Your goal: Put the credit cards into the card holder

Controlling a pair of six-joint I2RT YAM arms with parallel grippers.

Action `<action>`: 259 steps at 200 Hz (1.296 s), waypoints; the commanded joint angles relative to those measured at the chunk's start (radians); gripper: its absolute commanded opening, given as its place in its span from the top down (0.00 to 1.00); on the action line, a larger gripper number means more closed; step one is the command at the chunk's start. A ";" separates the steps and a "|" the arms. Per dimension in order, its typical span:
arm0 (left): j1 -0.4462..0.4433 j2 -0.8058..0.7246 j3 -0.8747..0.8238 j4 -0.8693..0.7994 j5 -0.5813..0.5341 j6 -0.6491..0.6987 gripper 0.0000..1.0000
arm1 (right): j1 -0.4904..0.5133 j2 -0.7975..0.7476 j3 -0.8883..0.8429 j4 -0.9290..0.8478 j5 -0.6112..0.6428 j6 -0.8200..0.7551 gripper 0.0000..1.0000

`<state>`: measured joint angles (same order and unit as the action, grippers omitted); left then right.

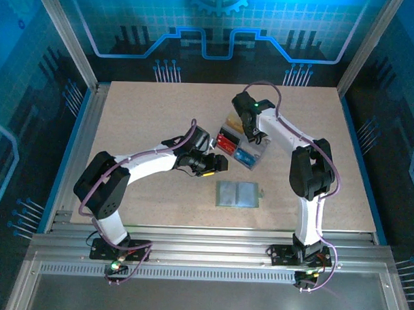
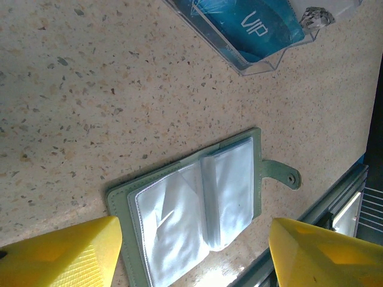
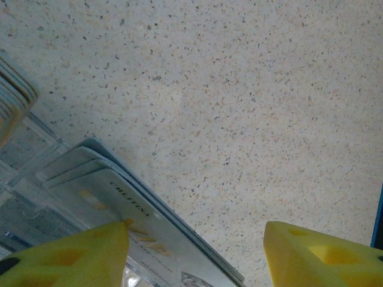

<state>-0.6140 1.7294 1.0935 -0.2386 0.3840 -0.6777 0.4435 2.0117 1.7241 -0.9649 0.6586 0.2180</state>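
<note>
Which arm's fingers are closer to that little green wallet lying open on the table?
Left. The left fingers hang close by the open card holder, off its far left corner. The right fingers are farther back, over the clear tray of cards.

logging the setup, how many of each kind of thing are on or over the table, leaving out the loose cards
card holder: 1
clear tray: 1
gripper: 2 (left gripper, right gripper)
total: 4
</note>
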 commanded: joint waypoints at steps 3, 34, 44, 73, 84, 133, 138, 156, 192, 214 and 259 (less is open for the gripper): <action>0.011 0.015 0.023 -0.014 0.026 0.010 0.33 | -0.017 -0.014 0.037 -0.014 0.040 -0.012 0.40; 0.010 0.022 0.025 -0.013 0.028 0.009 0.33 | -0.017 -0.016 0.045 -0.017 0.043 -0.019 0.44; 0.010 0.024 0.025 -0.011 0.028 0.009 0.33 | -0.017 -0.016 0.049 -0.017 0.041 -0.023 0.45; 0.012 0.025 0.025 -0.011 0.030 0.007 0.33 | -0.017 -0.014 0.052 -0.020 0.029 -0.026 0.50; 0.011 0.024 0.025 -0.011 0.029 0.007 0.33 | -0.017 -0.014 0.053 -0.021 0.024 -0.028 0.53; 0.012 0.024 0.019 -0.011 0.030 0.007 0.33 | -0.017 -0.017 0.057 -0.028 0.013 -0.029 0.60; 0.011 0.024 0.020 -0.010 0.030 0.007 0.33 | -0.016 -0.018 0.059 -0.029 0.015 -0.030 0.61; 0.013 0.025 0.019 -0.010 0.030 0.007 0.33 | -0.015 -0.019 0.060 -0.032 0.014 -0.032 0.65; 0.013 0.020 0.016 -0.010 0.030 0.009 0.33 | -0.009 -0.022 0.060 -0.040 0.009 -0.031 0.73; 0.015 0.020 0.013 -0.008 0.030 0.009 0.33 | -0.002 -0.022 0.060 -0.046 0.007 -0.035 0.78; 0.015 0.017 0.008 -0.007 0.030 0.010 0.33 | 0.013 -0.022 0.063 -0.060 0.009 -0.037 0.86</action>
<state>-0.6083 1.7443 1.0931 -0.2382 0.3851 -0.6777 0.4461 2.0109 1.7618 -0.9951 0.6724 0.1818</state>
